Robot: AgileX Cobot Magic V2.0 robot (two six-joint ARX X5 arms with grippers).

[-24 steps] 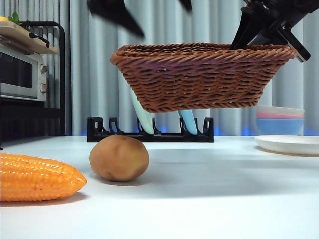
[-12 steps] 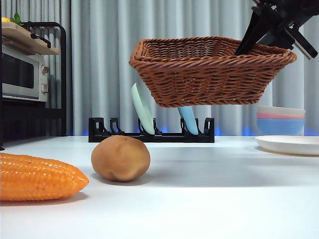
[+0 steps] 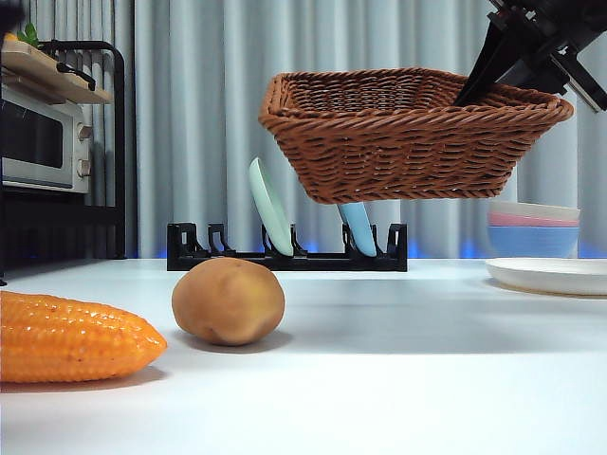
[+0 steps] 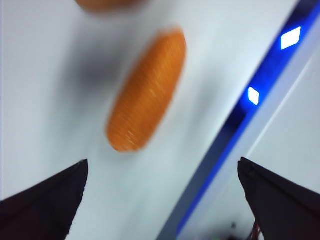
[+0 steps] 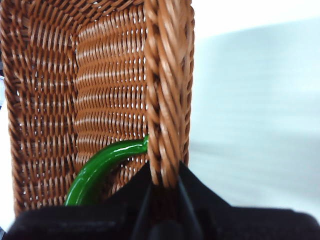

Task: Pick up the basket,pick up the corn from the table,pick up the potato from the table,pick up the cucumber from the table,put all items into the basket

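Right wrist view shows me cucumber [image 5: 102, 170] inside basket [image 5: 100, 90]; front view hides it behind wicker wall. Right gripper [image 5: 165, 182] clenched on basket rim, basket [image 3: 417, 133] airborne, tilted, above table [image 3: 398, 370]. Left gripper [image 4: 160, 195] spread wide, released, above corn [image 4: 147, 92]; wrist picture blurred. Potato [image 3: 228, 300] just beside corn [image 3: 76, 338] on table. Behind: dish rack [image 3: 285, 251], plates, bowls [image 3: 533, 227].

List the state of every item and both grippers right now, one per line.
basket: lifted clear of the table, tilted, held by its rim
cucumber: inside the basket
corn: lying on the table
potato: resting on the table
right gripper: shut on the basket rim
left gripper: open, above the corn
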